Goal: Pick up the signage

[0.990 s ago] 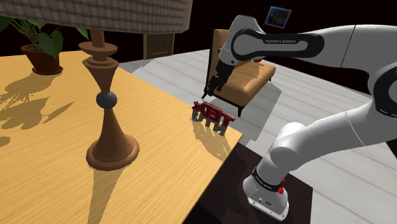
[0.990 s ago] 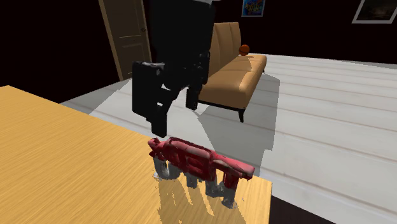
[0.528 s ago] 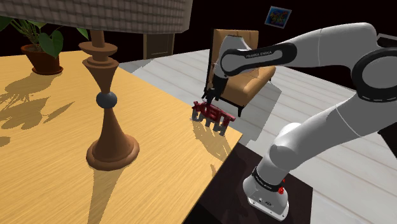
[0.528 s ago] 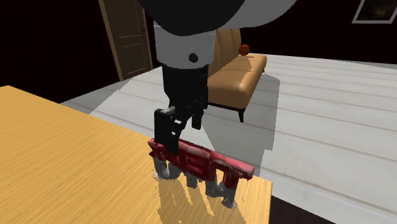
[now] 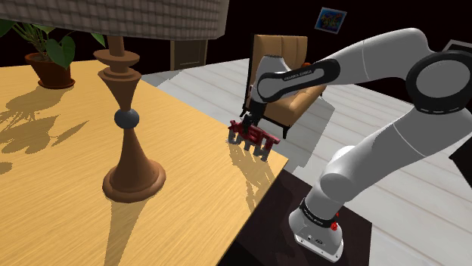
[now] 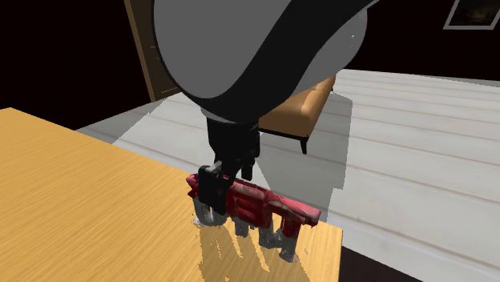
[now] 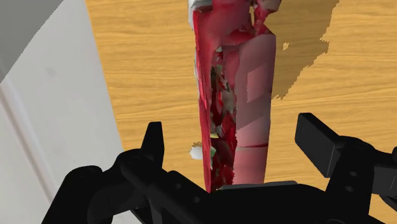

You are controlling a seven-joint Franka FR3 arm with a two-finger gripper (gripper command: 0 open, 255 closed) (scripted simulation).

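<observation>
One stiff, likely light sign (image 5: 253, 136) stands mid-frame; the wide-open end effector (image 7: 232, 133) straddles its thin top edge, probably the best hold.

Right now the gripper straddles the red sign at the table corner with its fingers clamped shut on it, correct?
Not quite. The gripper straddles the red sign at the table corner, but its fingers are open: the wrist view shows a gap between each finger and the sign.

Red signage (image 6: 272, 207) upright at table (image 6: 80, 200) corner
</observation>
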